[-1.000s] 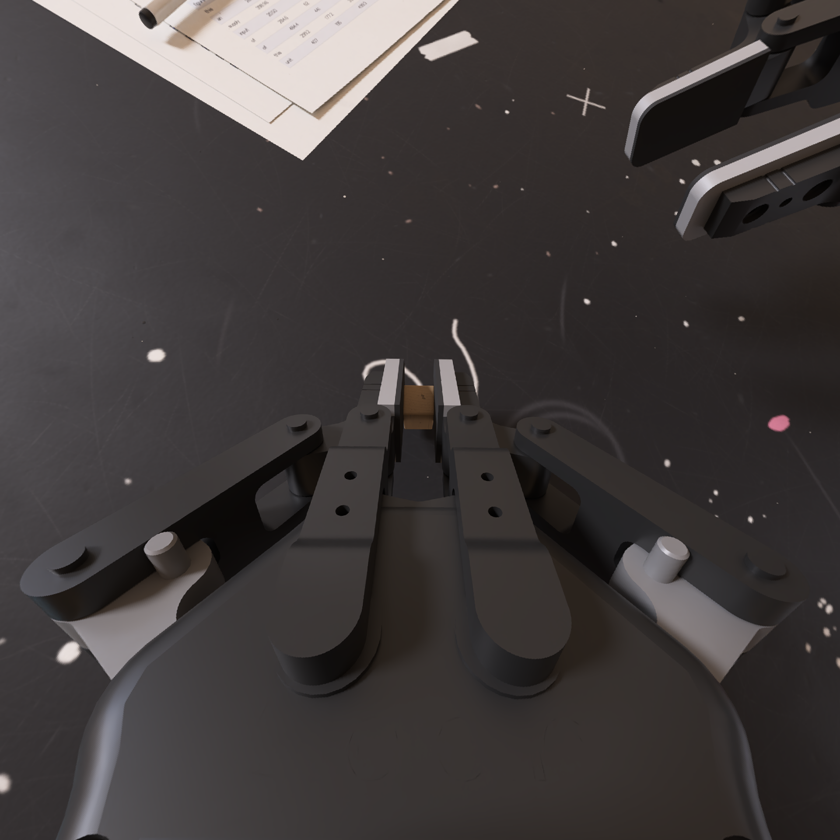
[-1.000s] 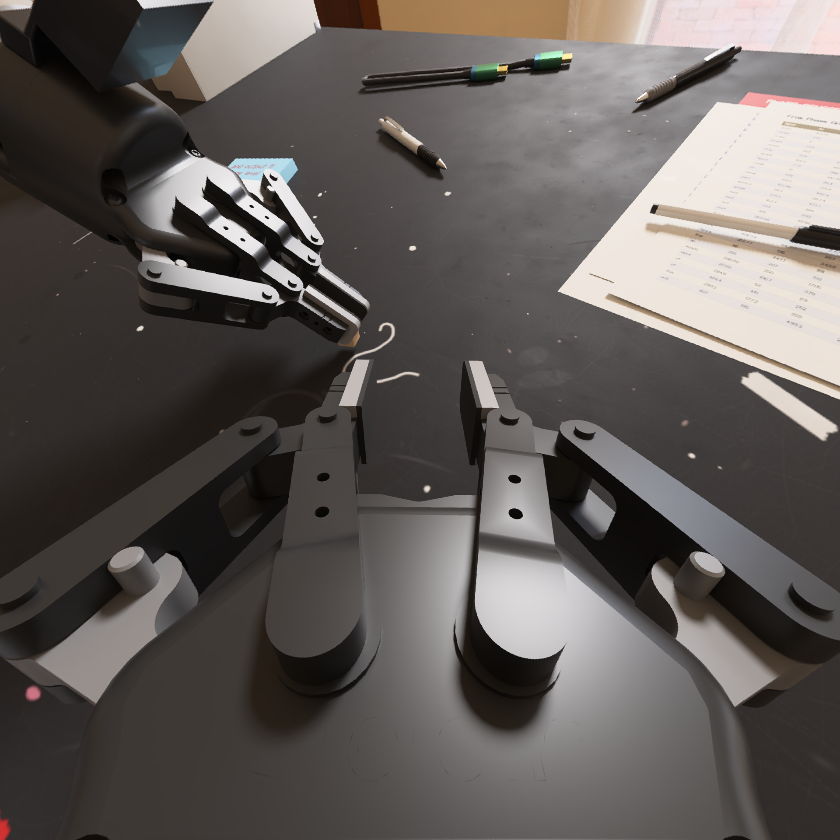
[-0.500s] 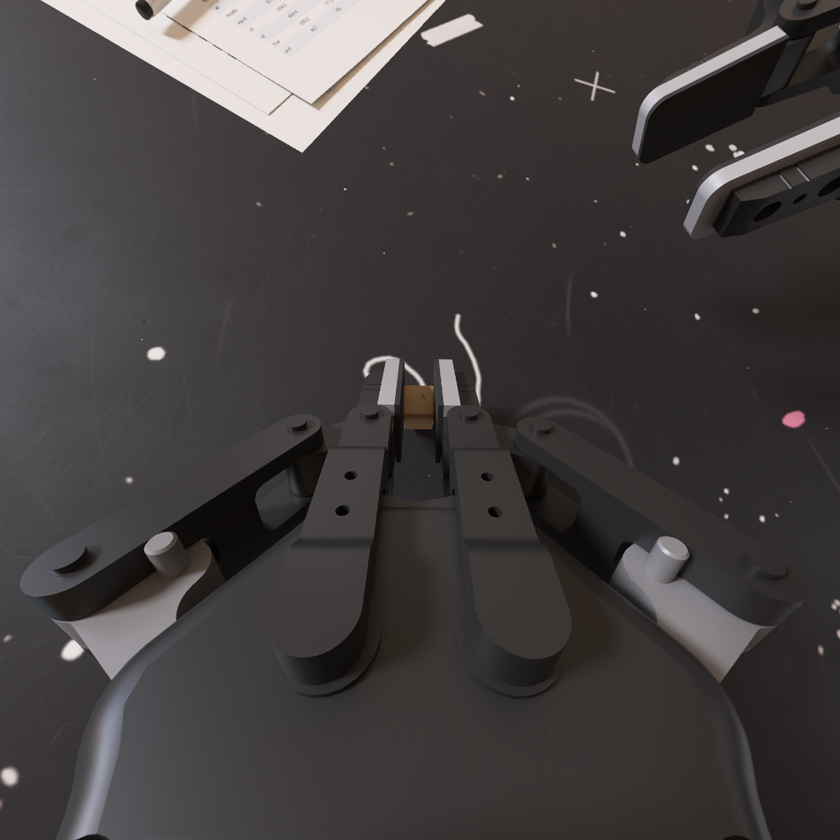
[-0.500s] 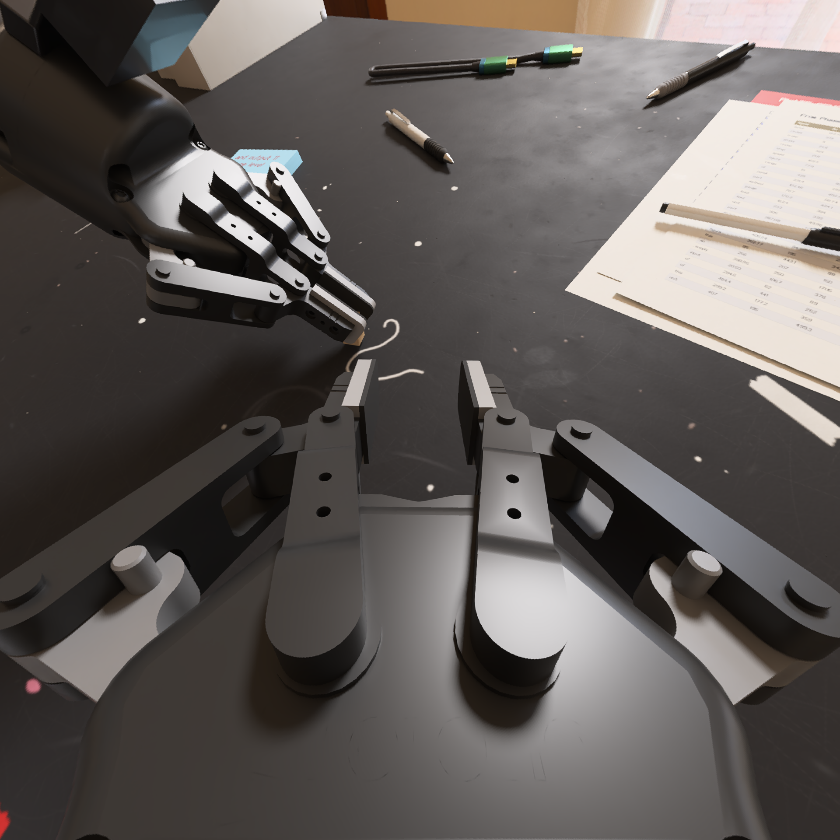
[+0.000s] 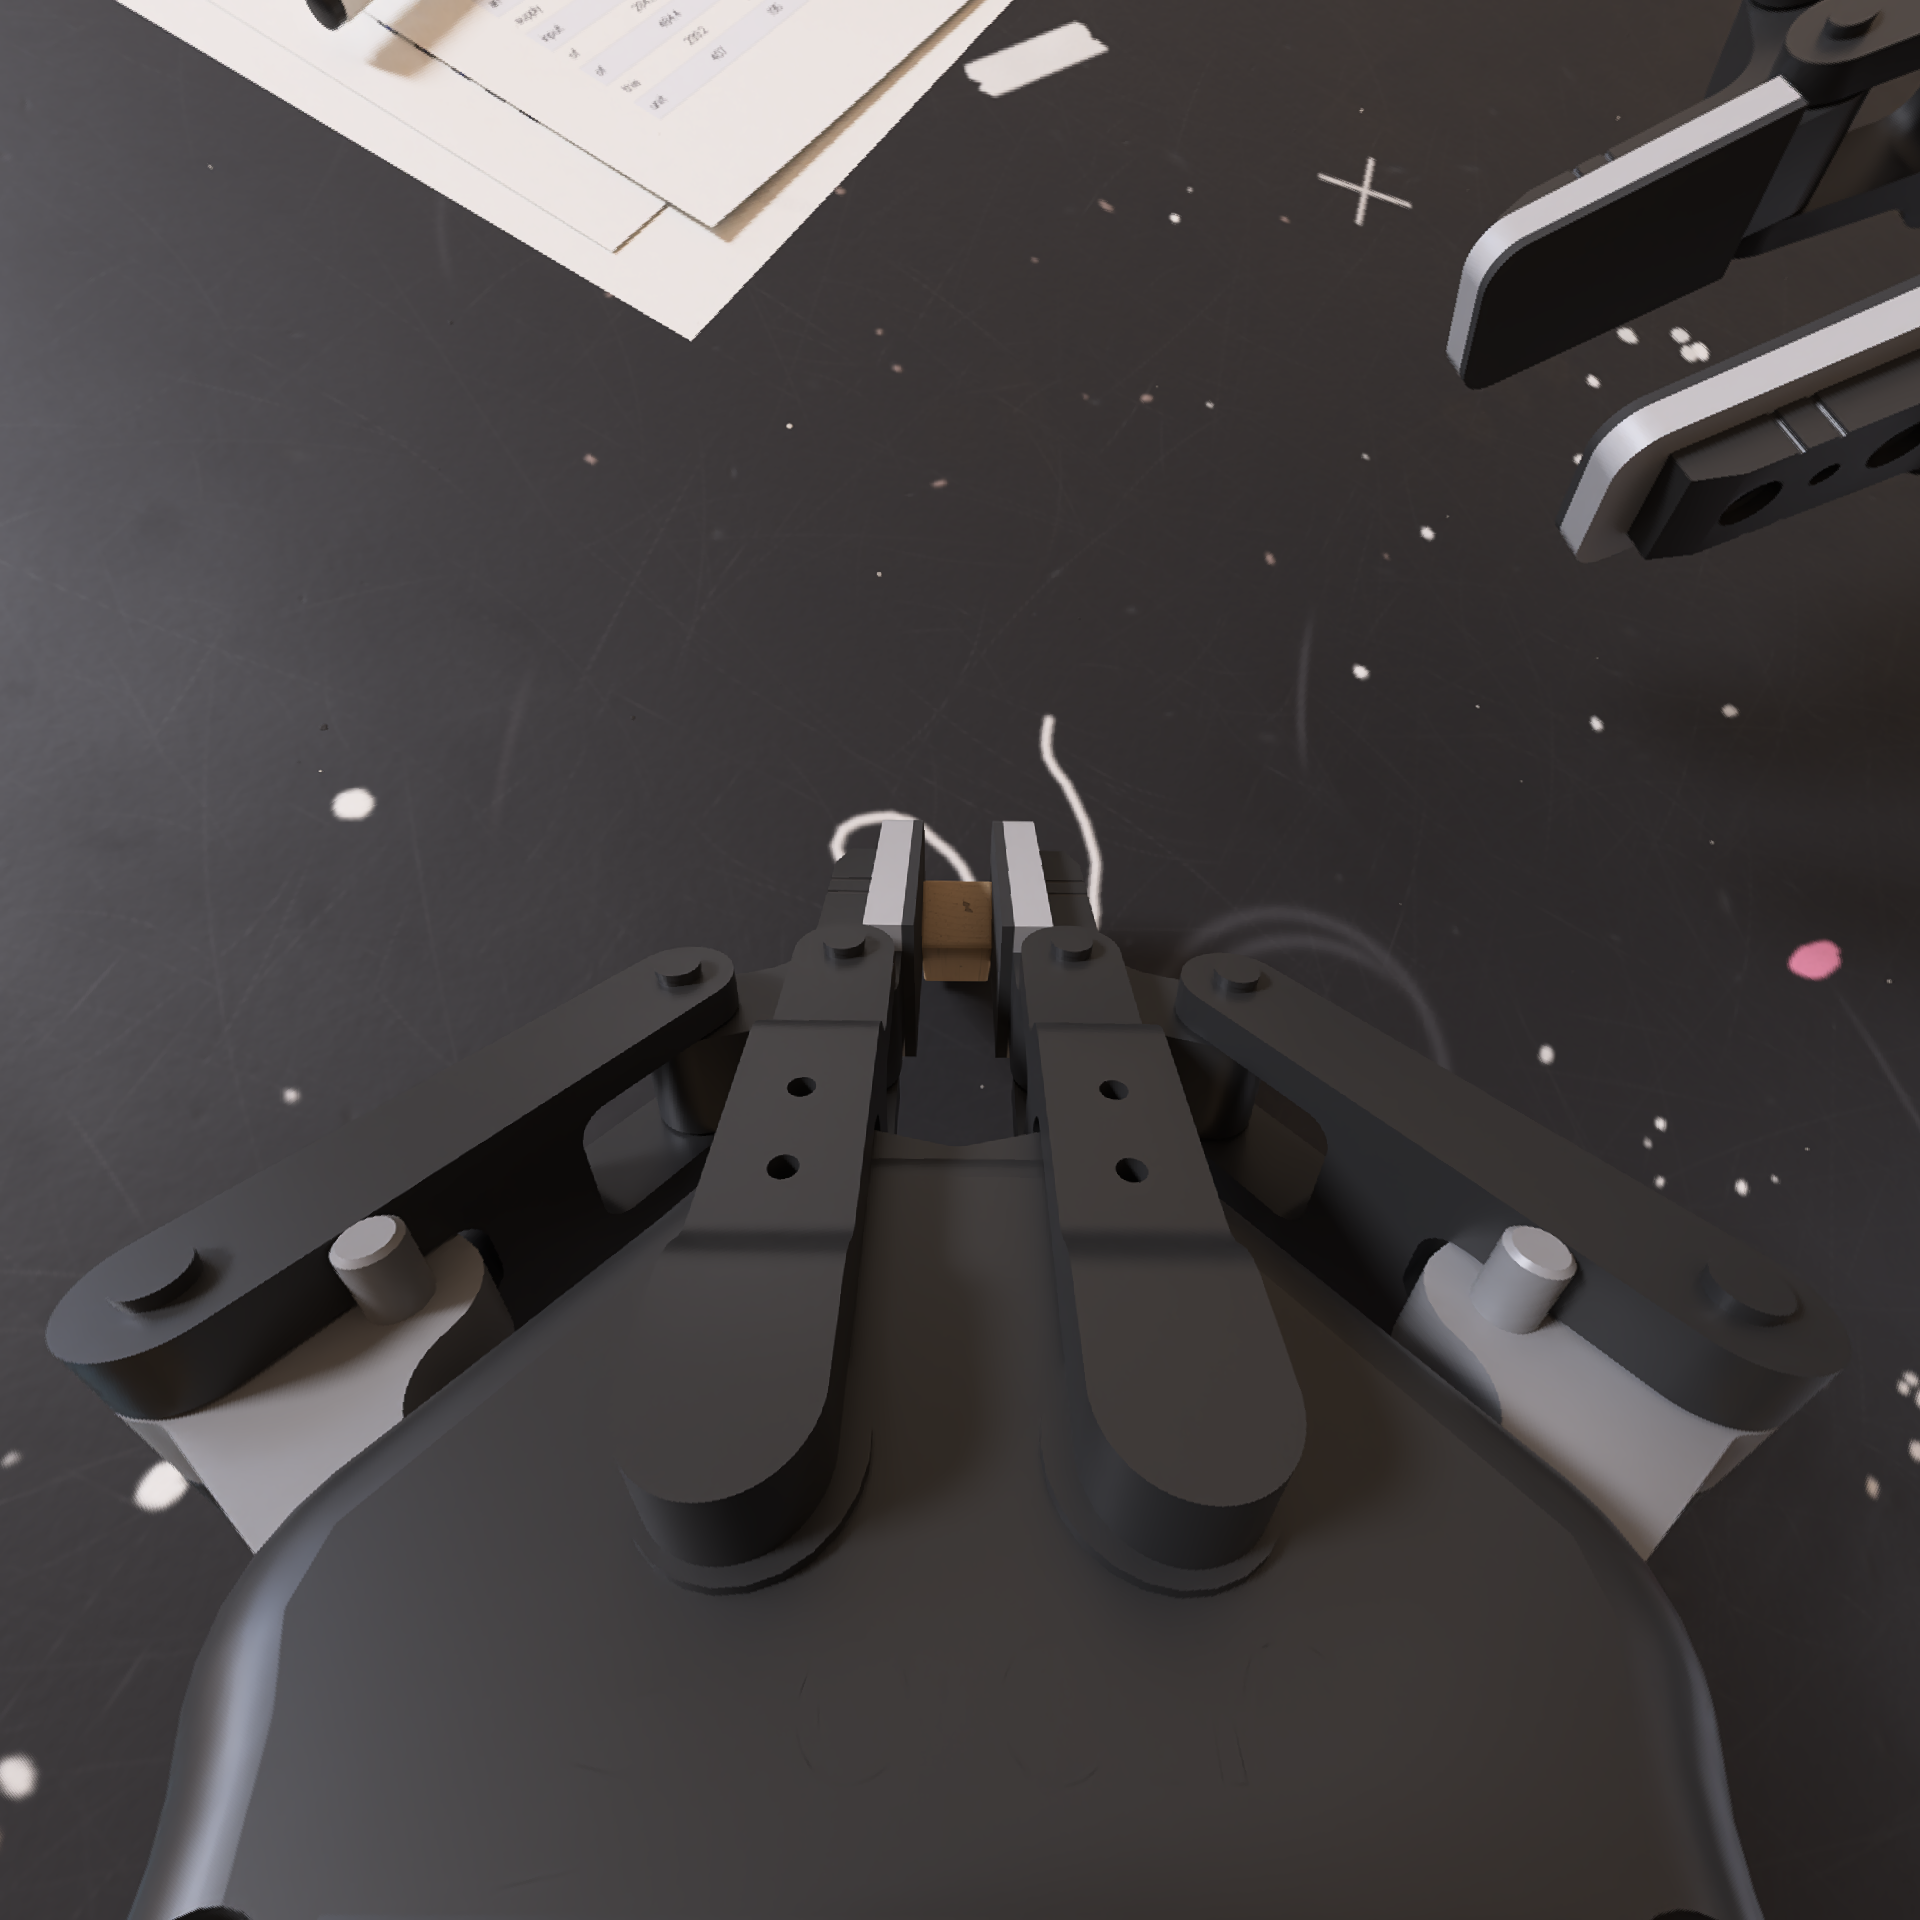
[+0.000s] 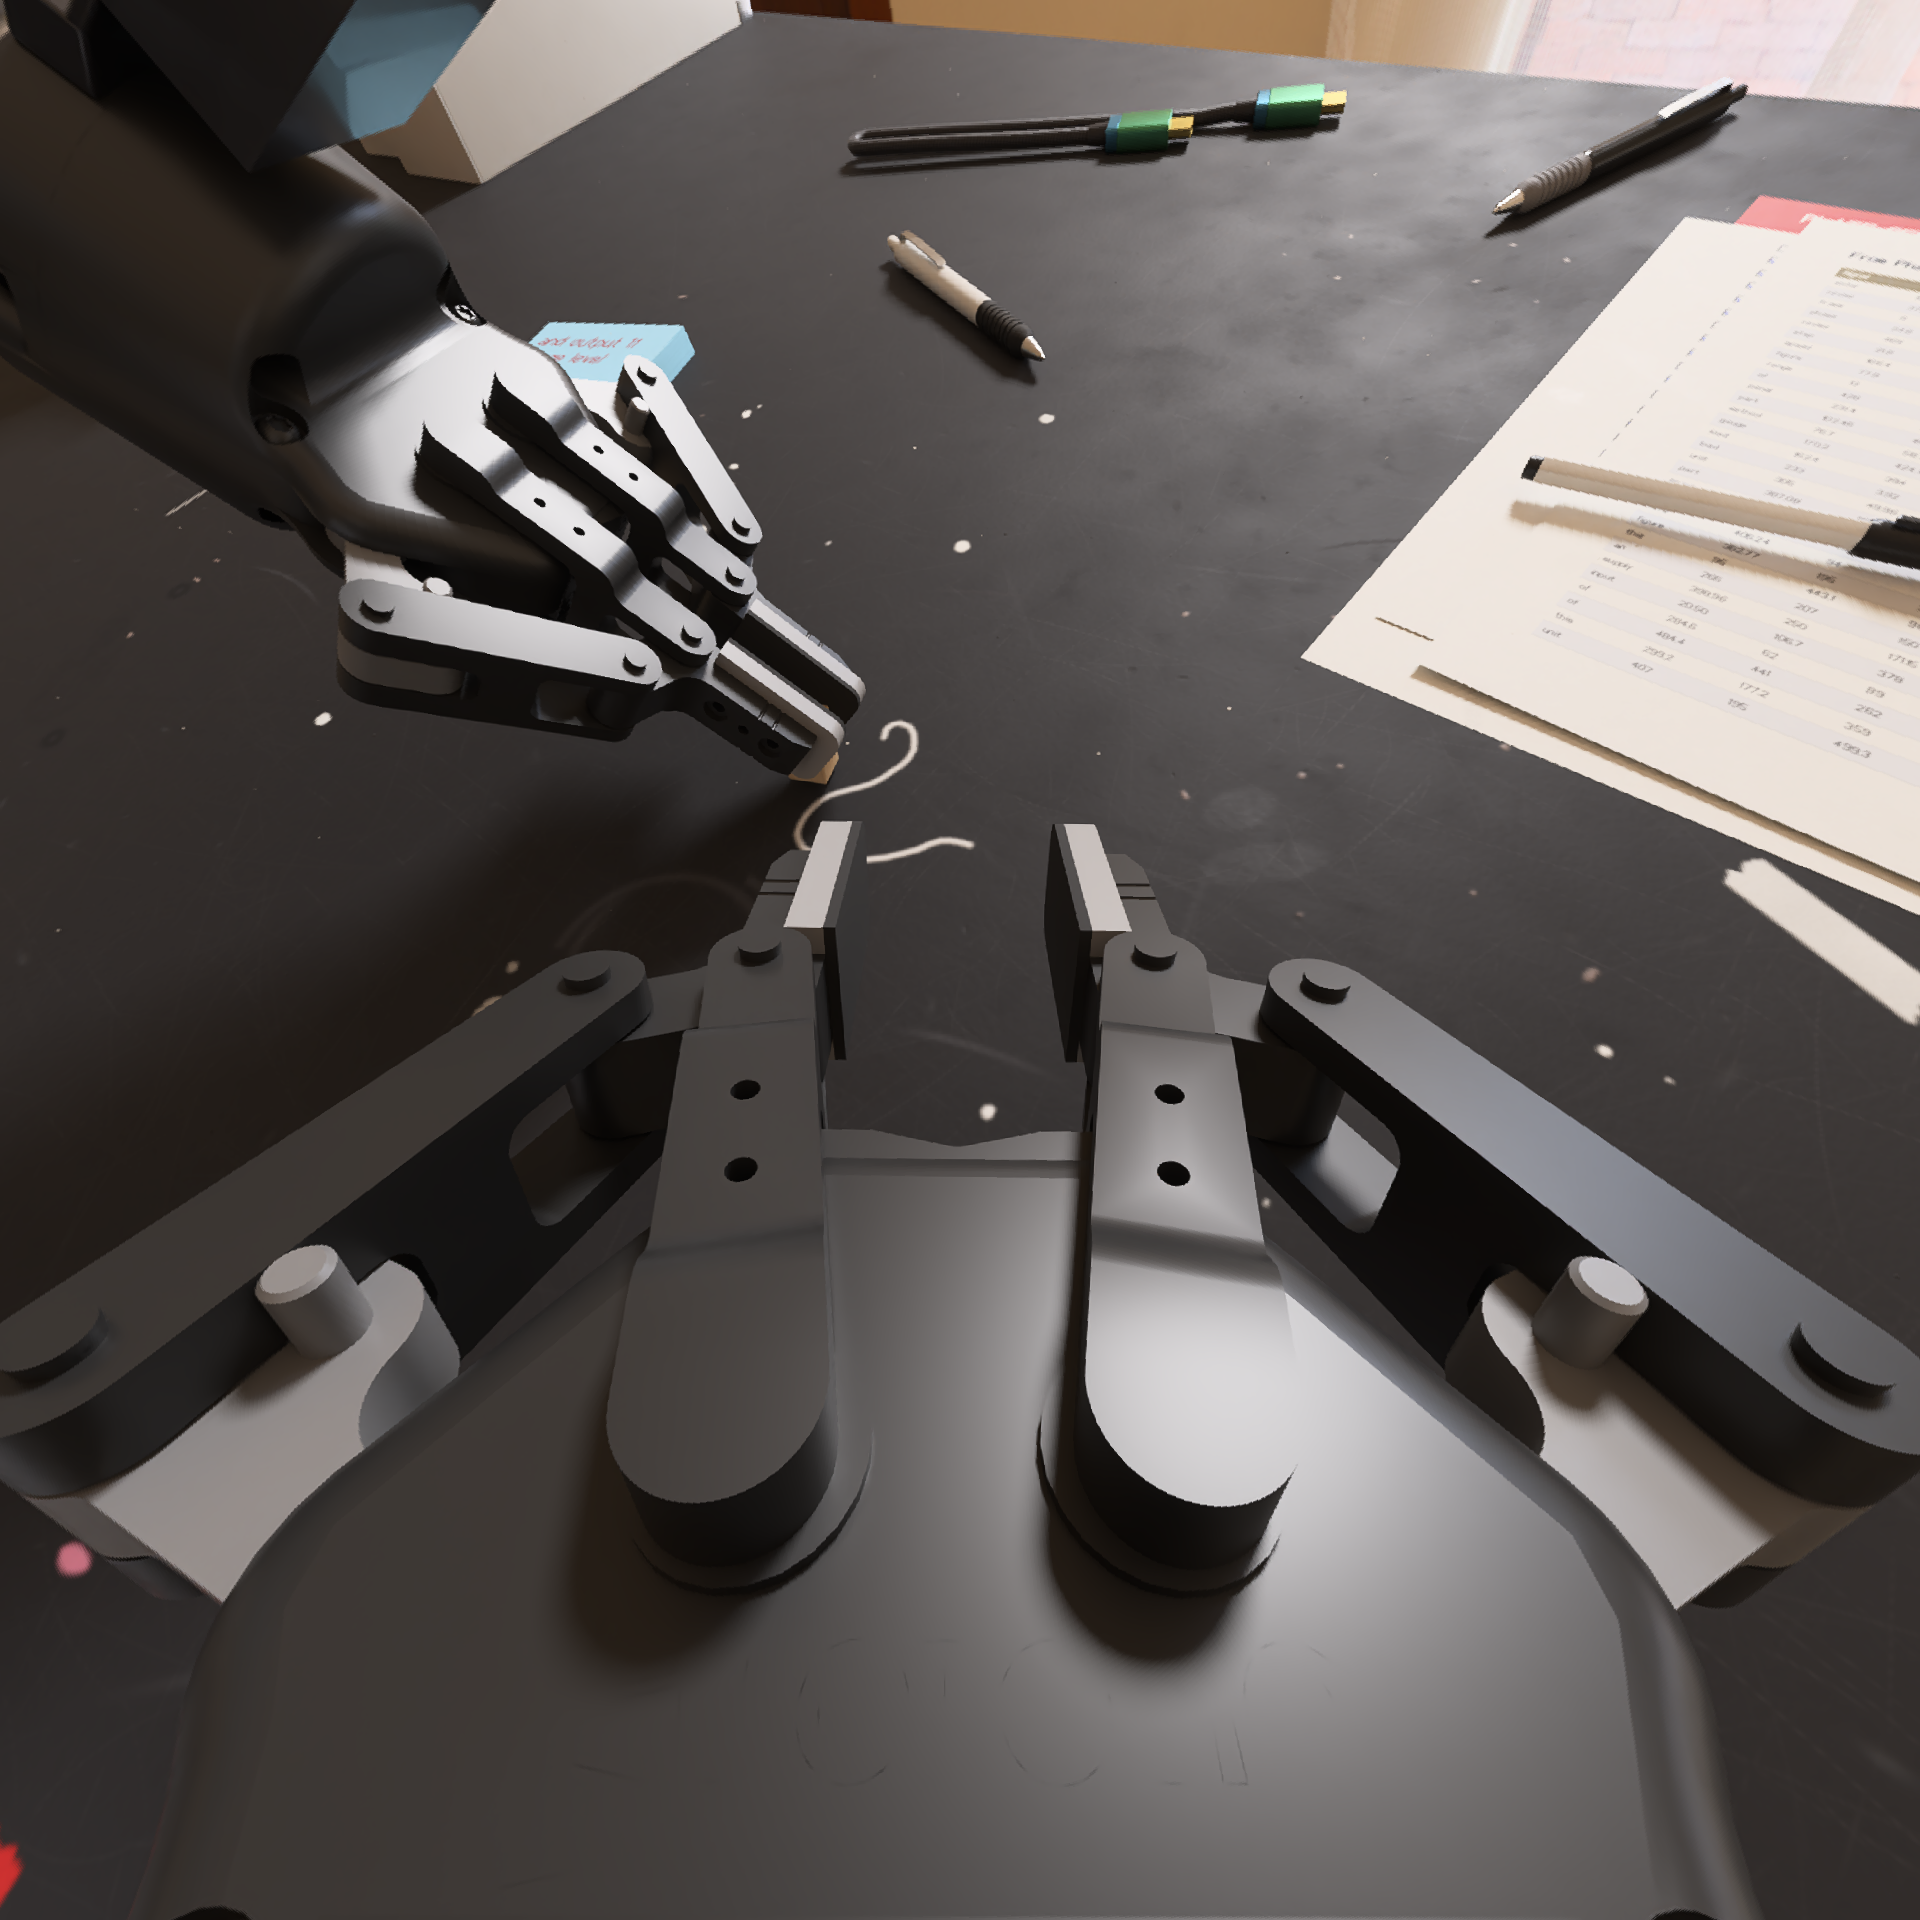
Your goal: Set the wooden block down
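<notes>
A: What is the left gripper (image 5: 958, 871) doing?
B: It is clamped on the wooden block (image 5: 957, 927), pads pressing both sides, its tip low over the dark table (image 5: 520, 582) by a white squiggle (image 6: 868, 781).
A: And the right gripper (image 6: 953, 871)?
B: Fingers apart, holding nothing; from the left wrist view it sits at two o'clock.
A: Anything farther out?
B: Printed sheets (image 5: 582, 114) at eleven o'clock there; from the right wrist view, a white pen (image 6: 964, 295) at twelve.
</notes>
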You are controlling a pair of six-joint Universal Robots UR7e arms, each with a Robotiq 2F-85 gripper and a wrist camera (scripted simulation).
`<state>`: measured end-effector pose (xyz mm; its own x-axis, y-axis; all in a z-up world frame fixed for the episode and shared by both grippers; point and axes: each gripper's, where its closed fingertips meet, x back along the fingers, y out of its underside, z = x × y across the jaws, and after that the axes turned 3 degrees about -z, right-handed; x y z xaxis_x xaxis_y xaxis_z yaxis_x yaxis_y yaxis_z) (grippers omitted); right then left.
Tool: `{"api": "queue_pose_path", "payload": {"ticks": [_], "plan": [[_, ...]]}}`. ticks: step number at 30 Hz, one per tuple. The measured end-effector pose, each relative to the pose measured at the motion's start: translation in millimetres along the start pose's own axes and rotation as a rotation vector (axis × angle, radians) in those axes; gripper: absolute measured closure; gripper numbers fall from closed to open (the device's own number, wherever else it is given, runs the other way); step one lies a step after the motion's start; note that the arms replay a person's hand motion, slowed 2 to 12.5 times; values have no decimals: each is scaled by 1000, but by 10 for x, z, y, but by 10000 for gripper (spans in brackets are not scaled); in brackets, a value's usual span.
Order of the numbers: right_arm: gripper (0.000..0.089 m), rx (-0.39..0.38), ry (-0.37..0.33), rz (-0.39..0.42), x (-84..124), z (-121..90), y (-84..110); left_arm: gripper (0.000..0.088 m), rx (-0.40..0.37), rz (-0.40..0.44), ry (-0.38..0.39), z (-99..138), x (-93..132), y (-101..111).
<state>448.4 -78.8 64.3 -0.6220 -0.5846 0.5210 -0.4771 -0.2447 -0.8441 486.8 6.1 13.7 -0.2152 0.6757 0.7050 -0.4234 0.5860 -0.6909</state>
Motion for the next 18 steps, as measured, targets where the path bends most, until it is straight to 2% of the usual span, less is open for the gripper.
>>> {"api": "queue_pose_path", "payload": {"ticks": [18], "plan": [[591,9,7,-9,-9,1,11,768,7,-9,1,-4,-9,12]]}}
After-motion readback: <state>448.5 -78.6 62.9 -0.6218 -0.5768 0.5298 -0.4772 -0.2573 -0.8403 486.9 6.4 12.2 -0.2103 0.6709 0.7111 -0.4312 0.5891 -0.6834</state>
